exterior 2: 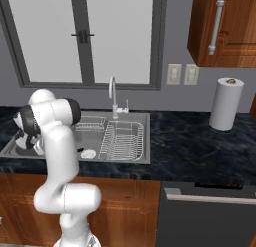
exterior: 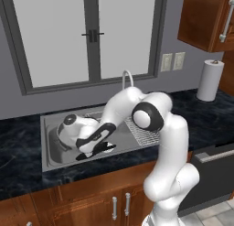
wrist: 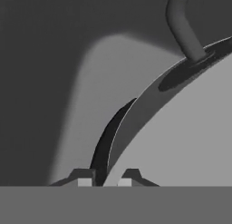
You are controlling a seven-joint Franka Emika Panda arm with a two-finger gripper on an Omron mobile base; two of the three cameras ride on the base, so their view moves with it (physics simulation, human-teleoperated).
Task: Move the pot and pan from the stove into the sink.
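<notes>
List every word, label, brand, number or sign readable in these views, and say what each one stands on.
None: no view carries readable text.
The paper towel roll is blank.
The two wall plates are plain, without lettering.
The sink, faucet and upper cabinet show no brand or label.
The pot at the claw bears no stamp that can be made out.

A dark marbled counter [exterior 2: 200, 156] carries the steel sink [exterior 2: 142, 118] set into it, and a white paper towel roll [exterior 2: 224, 105] standing upright near its back edge.
</notes>
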